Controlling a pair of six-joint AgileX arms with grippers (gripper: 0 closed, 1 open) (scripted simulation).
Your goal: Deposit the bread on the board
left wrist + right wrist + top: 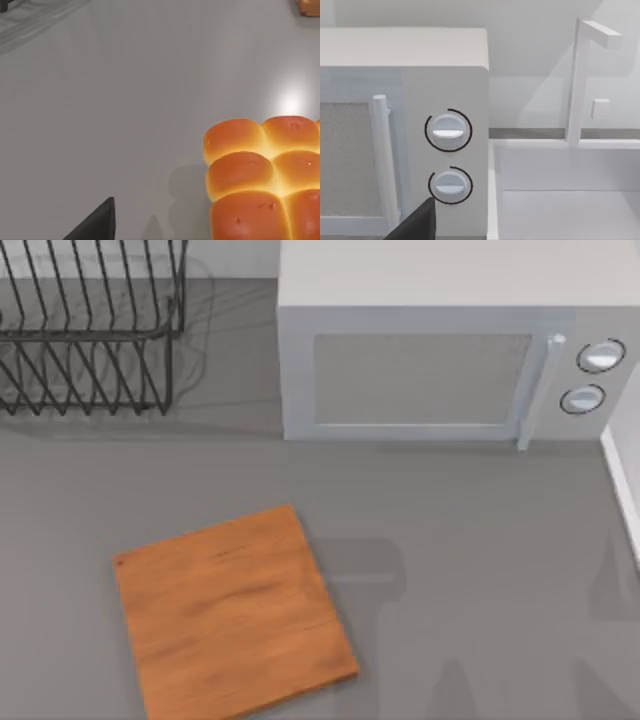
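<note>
Top view: the board (232, 612) lies flat on the grey table (480, 540), toward the table's left and near its front edge, turned slightly askew, with nothing on it. Behind it stand a wire dish rack (90, 325) at the back left and a microwave (450, 350) at the back centre-right, door shut. The ground between the board and the microwave is bare.

Left wrist view: the bread (262, 180), a block of pull-apart rolls with at least 6 golden-orange domes showing, rests on the grey table just beside the left arm's camera, cut off by the frame edge so its long axis cannot be judged. 1 dark fingertip (97, 222) of the left gripper pokes into the frame, apart from the loaf and not touching it; whether the jaws stand apart or together I cannot tell. An orange corner (307, 6), probably the board, sits well beyond the loaf. By my reading, the left arm is the nearer one, and the coming move depends on shifting the gripper sideways over the loaf.

Right wrist view: the right arm faces the microwave's 2 dials (448, 131) and a white sink (565, 195) with its faucet (585, 75); 1 dark fingertip (417, 222) shows, jaw state unclear. This arm looks parked.
</note>
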